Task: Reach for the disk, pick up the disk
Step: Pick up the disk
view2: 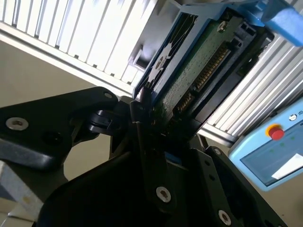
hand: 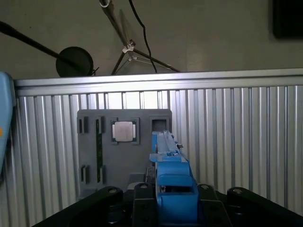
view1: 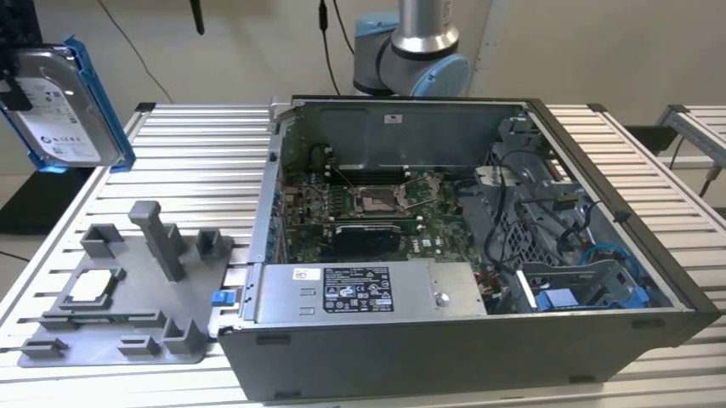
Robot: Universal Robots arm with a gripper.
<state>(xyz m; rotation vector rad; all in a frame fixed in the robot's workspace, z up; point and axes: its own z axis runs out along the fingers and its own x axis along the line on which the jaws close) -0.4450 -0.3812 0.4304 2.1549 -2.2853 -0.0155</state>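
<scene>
Where it is: the disk (view1: pixel 63 98) is up in the air at the exterior view's left edge, standing on edge with the label face out. It's clear of the slatted table (view1: pixel 193 161).

Gripper: the gripper (view2: pixel 161 120) is closed down on one end of the disk. In the second wrist view the black fingers (view2: pixel 144 142) look like they're pinching it across its thickness, with no gap on either side.

Weight/feel: it's a metal drive, so I'd guess dense for its size and totally rigid. It won't flex, but it won't forgive a knock either.

Slippery bits: the bare metal face and the label are probably slick. The blue frame (view1: pixel 104 110) is plastic and may give a bit under load.

Fragile bits: the green circuit board (view2: pixel 199 71) and its connector row are exposed on the underside. I'd keep pressure off those.

Best hold: flat faces near one end, which is pretty much what it's got now.

Open room: lots of free air around the disk.

Edges to mind: the grey fixture tray (view1: pixel 114 327) with its tall post (view1: pixel 159 238) and the CPU chip (view1: pixel 93 287) sits below. The open PC case (view1: pixel 454 357) has its wall toward the exterior view's right. A teach pendant (view2: pixel 267 151) is near too.
</scene>
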